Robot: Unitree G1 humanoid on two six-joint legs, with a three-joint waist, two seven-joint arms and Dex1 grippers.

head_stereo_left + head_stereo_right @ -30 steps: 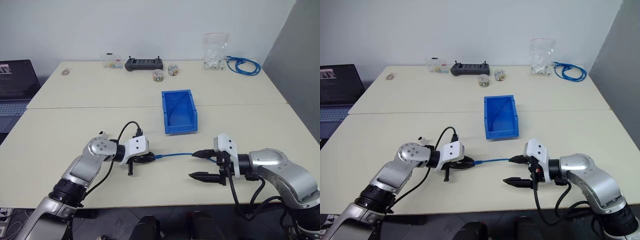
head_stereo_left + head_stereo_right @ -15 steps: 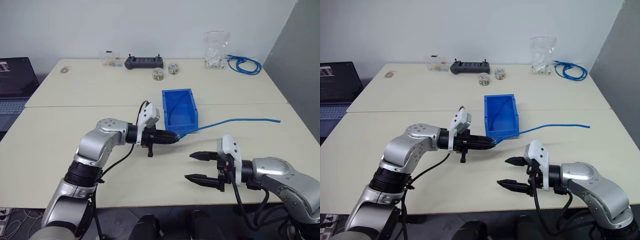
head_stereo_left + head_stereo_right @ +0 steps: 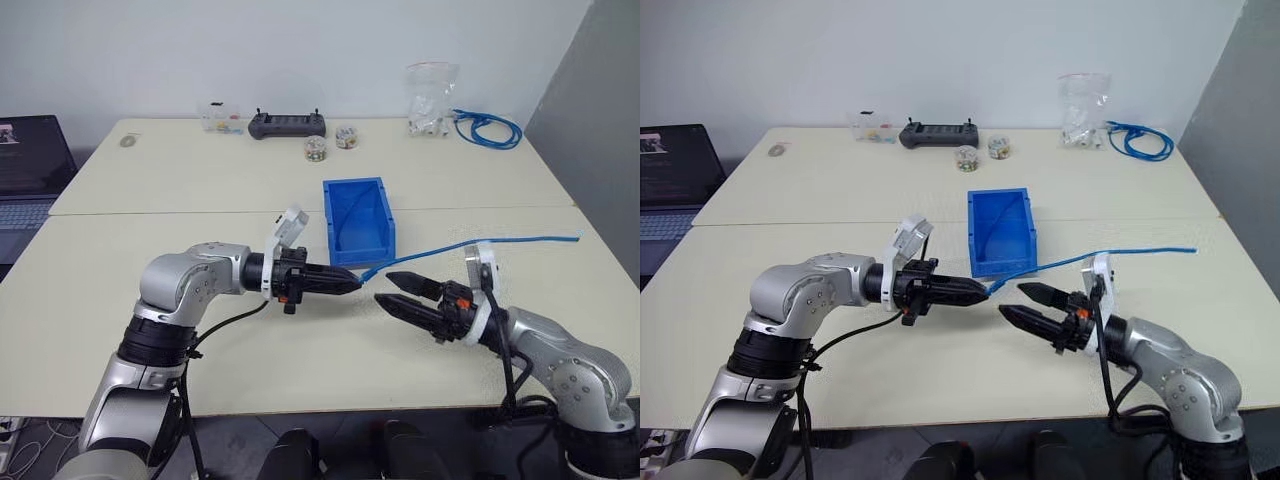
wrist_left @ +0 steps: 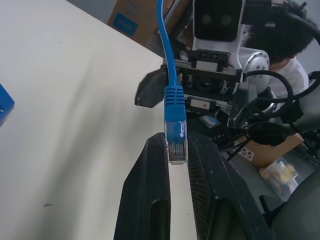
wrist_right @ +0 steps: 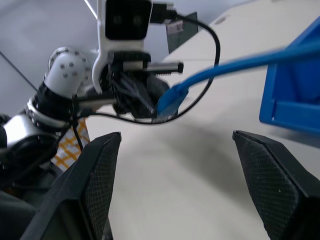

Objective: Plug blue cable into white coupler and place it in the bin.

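Above table, L hand [image 3: 345, 284] clamps blue cable [image 3: 470, 243] plug; R hand [image 3: 392, 290] spread wide.

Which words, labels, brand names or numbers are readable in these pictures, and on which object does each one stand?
No text is readable.
Laptop: its screen shows bright marks, too small to read.
Cardboard box: a blue label, too blurred to read.
Black controller: no legible marking.
Bin, blue cable, left gripper, right gripper: no print visible.
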